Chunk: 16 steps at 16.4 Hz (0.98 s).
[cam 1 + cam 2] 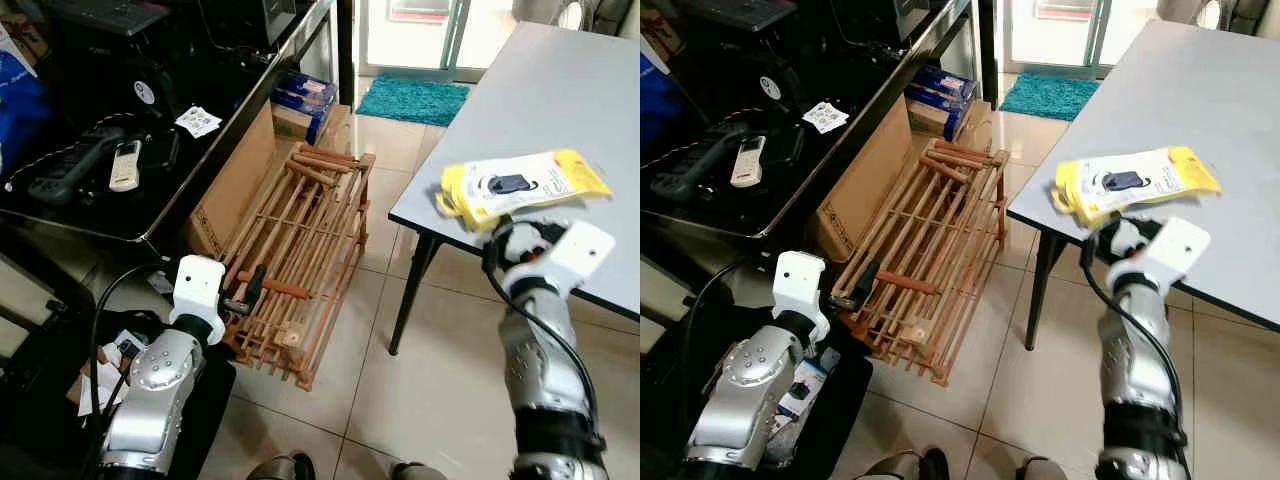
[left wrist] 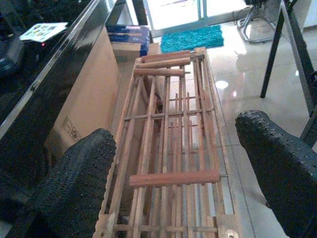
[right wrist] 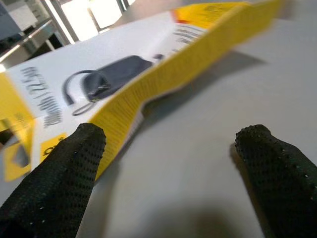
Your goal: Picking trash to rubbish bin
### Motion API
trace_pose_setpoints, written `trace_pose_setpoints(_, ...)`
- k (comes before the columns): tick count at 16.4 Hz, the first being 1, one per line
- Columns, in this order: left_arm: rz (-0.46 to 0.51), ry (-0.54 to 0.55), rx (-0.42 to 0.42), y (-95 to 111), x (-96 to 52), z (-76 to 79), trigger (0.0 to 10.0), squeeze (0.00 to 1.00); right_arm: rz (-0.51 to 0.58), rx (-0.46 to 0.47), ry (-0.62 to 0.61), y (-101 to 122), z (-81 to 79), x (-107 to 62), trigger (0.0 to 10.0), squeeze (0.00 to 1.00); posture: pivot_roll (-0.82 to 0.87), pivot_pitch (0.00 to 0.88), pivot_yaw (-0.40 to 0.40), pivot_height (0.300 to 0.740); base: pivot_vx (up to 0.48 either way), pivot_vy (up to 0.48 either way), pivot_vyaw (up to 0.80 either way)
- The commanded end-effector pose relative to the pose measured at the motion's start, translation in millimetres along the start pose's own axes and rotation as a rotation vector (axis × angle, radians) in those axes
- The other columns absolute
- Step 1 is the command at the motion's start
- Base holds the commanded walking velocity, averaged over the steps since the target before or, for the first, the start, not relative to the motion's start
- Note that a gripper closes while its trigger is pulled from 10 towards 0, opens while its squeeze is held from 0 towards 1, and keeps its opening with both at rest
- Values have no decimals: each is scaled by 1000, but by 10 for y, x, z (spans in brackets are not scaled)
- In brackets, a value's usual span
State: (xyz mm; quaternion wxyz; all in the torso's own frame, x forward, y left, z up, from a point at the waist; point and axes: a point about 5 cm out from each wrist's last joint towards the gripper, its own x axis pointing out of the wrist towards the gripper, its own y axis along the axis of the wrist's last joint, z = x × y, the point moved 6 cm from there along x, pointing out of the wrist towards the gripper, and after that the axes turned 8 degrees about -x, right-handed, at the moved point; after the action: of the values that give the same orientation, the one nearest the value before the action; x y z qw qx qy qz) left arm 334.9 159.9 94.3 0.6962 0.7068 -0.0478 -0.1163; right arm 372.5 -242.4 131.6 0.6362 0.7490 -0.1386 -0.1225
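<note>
Smooth grey table [image 1: 560,90] bears a flat yellow package [image 1: 522,184]; right tool [image 3: 168,163], its textured fingers apart, sits just beside it.

Cut-off edges, hidden fingertips and unreadable print

The grey desk [image 1: 560,110] runs out past the right edge of the head views, so only one leg shows. The right gripper [image 3: 168,163] tips hide behind its white wrist housing in the head views. On the yellow package [image 3: 148,79] the print is blurred and its far corner smeared in the right wrist view. The small card [image 1: 198,121] on the black shelf [image 1: 180,190] is too small to read. The shoes [image 1: 280,467] are cropped by the bottom edge.
</note>
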Motion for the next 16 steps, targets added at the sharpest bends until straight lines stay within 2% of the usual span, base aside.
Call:
trace_pose_setpoints(1,-19,23,6,-37,-77,-90,10000,0,-32,21,21,-65,-130,35,10000,0,56,176,123,740,0,0,0)
trace_pose_setpoints(4,-22,32,2,-48,-98,-92,10000,0,-30,36,31,-34,-210,89,10000,0,65,177,112,740,0,0,0)
trace_pose_setpoints(8,-27,41,-1,-71,-144,-111,10000,0,-32,73,-15,20,-164,157,10000,0,72,179,105,740,0,0,0)
trace_pose_setpoints(16,-37,27,6,-95,-130,-105,10000,0,-27,244,-55,66,-231,109,10000,0,69,175,113,740,0,0,0)
